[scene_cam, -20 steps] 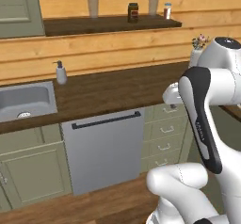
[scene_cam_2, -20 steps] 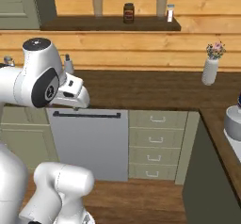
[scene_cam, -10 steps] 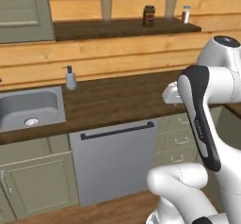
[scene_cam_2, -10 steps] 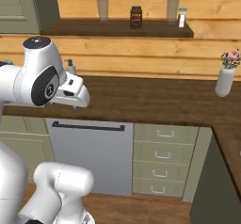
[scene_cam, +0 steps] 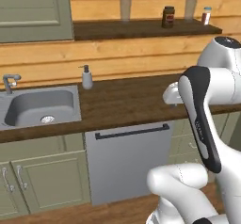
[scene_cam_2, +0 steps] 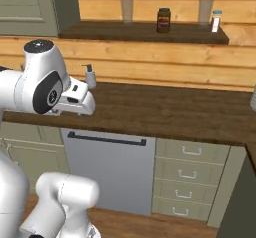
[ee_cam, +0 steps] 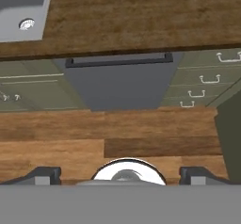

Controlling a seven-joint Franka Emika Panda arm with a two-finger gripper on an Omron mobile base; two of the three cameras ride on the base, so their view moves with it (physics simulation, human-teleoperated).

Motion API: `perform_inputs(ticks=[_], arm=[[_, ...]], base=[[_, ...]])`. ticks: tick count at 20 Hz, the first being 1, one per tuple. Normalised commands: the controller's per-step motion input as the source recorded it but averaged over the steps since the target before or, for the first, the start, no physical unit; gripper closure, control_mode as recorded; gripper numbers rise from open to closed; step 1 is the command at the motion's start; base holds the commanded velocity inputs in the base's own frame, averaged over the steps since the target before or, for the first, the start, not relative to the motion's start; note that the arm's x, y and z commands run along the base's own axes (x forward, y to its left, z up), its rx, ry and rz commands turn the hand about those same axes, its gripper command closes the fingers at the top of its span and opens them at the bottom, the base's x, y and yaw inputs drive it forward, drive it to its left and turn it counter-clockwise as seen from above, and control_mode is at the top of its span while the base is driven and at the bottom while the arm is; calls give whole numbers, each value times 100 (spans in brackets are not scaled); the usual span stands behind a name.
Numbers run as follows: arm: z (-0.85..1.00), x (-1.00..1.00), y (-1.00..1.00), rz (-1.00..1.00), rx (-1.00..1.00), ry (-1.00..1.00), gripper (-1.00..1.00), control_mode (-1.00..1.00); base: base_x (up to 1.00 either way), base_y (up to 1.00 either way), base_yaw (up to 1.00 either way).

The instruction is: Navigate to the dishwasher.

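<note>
1. Up close, the gripper [ee_cam: 120,175] points down at the wood floor [ee_cam: 117,138]; its two dark tips sit far apart with nothing between them.
2. Next comes the dishwasher [scene_cam: 129,164] — a plain grey front with one long dark bar handle [scene_cam: 132,131] along its top. It stands right ahead of the robot, under the dark wood counter [scene_cam: 127,100].
3. From the right base view, the dishwasher [scene_cam_2: 109,172] sits between a green cabinet on one side and a stack of green drawers [scene_cam_2: 192,179] on the other.
4. On the counter, the grey sink [scene_cam: 40,106] lies off to the left of the dishwasher, with a tap [scene_cam: 9,81] behind it.
5. A soap bottle [scene_cam: 87,77] stands just beside the sink, near the wall.
6. Farther back — up on the wall shelf [scene_cam: 141,29] — stand a dark jar [scene_cam: 168,17] and a small white bottle [scene_cam: 205,16], well apart.
7. A green wall cabinet [scene_cam: 33,11] hangs to the left of the shelf.
</note>
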Motion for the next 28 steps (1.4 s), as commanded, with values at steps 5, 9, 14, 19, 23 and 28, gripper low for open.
perform_inputs(ticks=[5,9,14,19,23,28], arm=[[0,0,0,0,0,0,-100,100],[0,0,0,0,0,0,-100,100],[0,0,0,0,0,0,-100,100],[0,0,0,0,0,0,-100,100],[0,0,0,0,0,0,-100,100],[0,0,0,0,0,0,-100,100]], base=[[53,16,17],[56,0,13],[43,0,6],[44,0,0],[41,0,0],[4,0,0]])
